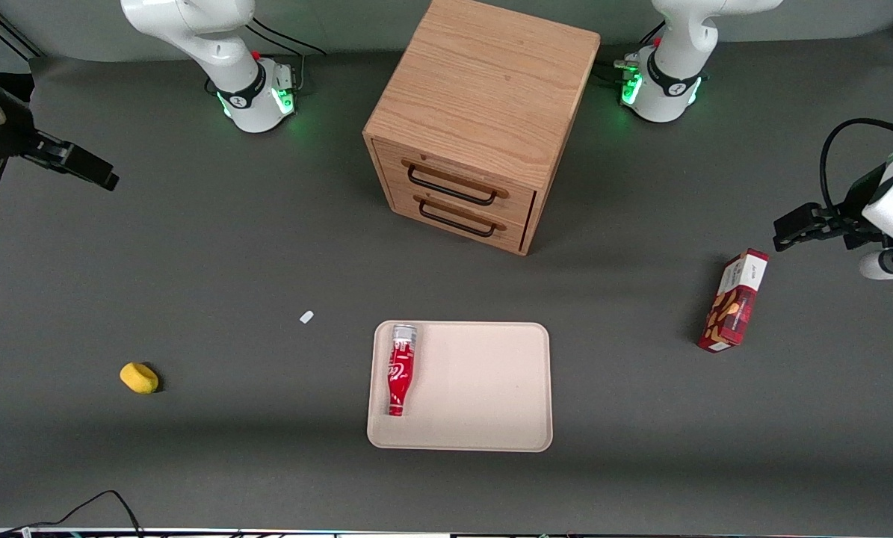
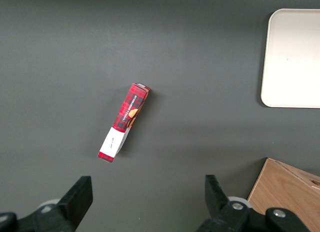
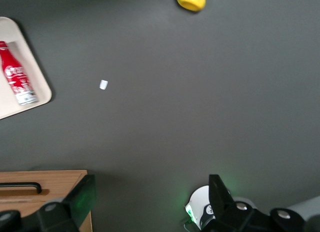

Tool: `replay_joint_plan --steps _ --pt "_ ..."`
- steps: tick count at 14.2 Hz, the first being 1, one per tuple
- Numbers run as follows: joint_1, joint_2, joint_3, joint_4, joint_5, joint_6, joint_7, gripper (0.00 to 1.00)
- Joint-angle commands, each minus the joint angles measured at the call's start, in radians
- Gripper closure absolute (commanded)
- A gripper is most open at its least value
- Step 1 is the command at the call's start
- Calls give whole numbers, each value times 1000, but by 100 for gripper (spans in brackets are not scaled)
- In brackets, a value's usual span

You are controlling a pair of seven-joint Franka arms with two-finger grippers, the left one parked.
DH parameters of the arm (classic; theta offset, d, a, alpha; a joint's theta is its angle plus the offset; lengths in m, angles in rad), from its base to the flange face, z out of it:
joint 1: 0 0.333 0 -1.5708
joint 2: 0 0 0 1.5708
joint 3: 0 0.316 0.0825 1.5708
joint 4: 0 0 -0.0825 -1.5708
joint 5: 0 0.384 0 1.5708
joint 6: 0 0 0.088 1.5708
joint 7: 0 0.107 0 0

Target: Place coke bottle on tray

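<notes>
1. Red and slim, the coke bottle lies on its side on the tray, inside the low rim and close along the tray edge that faces the working arm's end of the table.
2. Its long axis runs toward and away from the front camera: the clear silvery base points at the wooden drawer cabinet, and the capped neck points toward the front camera.
3. The gripper is well apart from the tray, raised over bare table at the working arm's end and about as far from the front camera as the cabinet's drawer fronts. Its fingers stand spread with nothing between them, so it is released and empty.
4. From the gripper, the bottle lies toward the middle of the table and nearer the front camera; the wrist view shows bottle and tray only at its margin.
5. Judged from this, the placing looks done: the bottle rests wholly on the tray and nothing touches it. What remains seems to be no more than keeping the arm clear.
6. Off the tray, a small white scrap lies near the tray's corner on the cabinet side, a yellow object sits farther toward the working arm's end, and a red snack box lies toward the parked arm's end.
</notes>
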Motion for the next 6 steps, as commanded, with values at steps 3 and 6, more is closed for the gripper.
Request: replay_joint_plan --steps 3,6 --pt "14 -210 -7 -336 31 170 -11 0" --pt "14 -179 -7 -287 31 161 -17 0"
